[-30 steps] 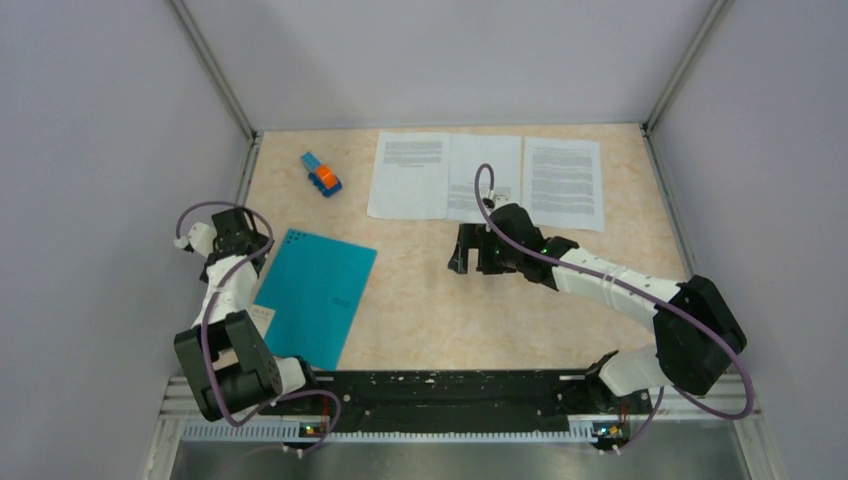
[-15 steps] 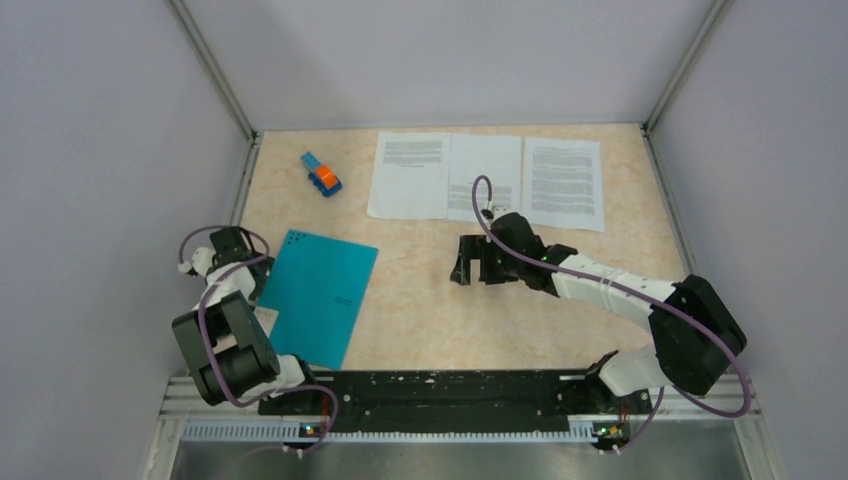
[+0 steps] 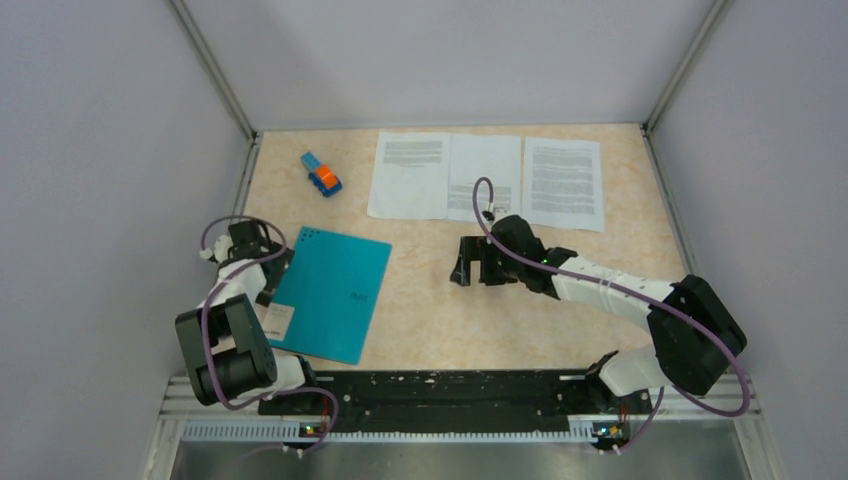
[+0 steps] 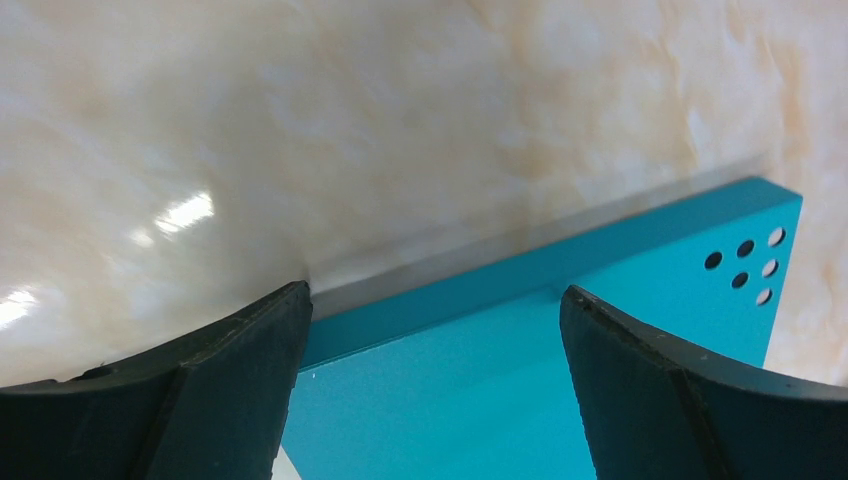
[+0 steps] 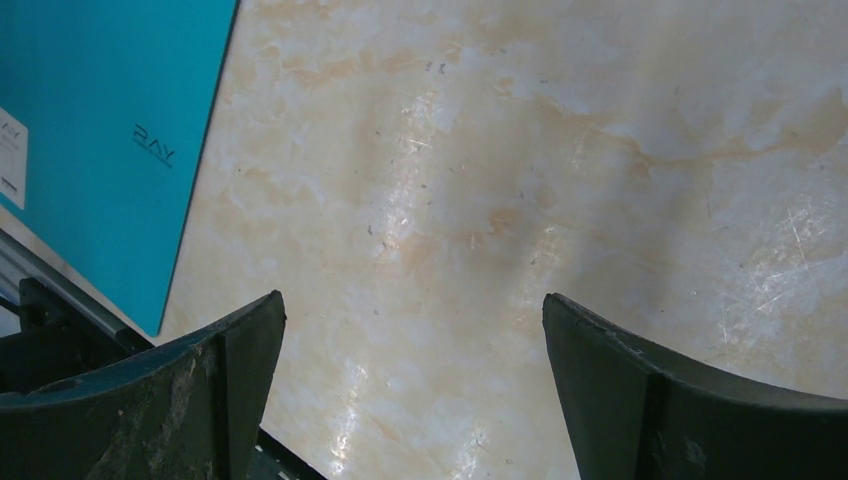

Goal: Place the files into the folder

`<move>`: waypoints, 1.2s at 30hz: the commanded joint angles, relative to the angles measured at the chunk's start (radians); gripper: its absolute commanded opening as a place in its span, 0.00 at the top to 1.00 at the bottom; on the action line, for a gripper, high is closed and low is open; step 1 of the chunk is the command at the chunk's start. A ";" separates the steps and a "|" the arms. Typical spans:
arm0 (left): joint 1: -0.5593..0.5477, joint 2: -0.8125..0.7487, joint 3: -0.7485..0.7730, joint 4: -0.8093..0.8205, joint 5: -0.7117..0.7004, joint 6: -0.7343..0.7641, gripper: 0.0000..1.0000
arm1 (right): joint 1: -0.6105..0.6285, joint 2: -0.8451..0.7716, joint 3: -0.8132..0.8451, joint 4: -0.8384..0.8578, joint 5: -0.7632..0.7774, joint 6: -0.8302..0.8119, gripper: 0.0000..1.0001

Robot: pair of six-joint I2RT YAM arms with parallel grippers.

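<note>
Beige marbled table (image 3: 430, 320), grey walls around. Left gripper (image 4: 435, 292) has its jaws wide apart and empty, straddling the left long edge of the folder (image 3: 335, 290). Folder lies flat and closed just right of it, long axis near-to-far, far end leaning right, dotted corner far-left by the fingers. Right gripper (image 3: 465, 262) also has jaws apart and empty, with the folder well to its left. Files (image 3: 486, 176) lie in a row just beyond it, long sides near-to-far. Toy block (image 3: 321, 173) sits far beyond the left gripper.
</note>
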 commanded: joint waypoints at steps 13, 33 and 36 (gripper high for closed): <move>-0.457 -0.012 0.033 -0.121 0.015 -0.180 0.02 | -0.004 0.009 -0.068 0.109 0.011 0.084 0.02; -1.000 0.056 0.212 -0.242 -0.153 -0.249 0.03 | -0.005 -0.189 -0.211 0.016 0.152 0.118 0.02; -0.996 0.036 0.257 -0.294 -0.227 -0.124 0.05 | -0.010 -0.220 -0.209 -0.006 0.157 0.104 0.01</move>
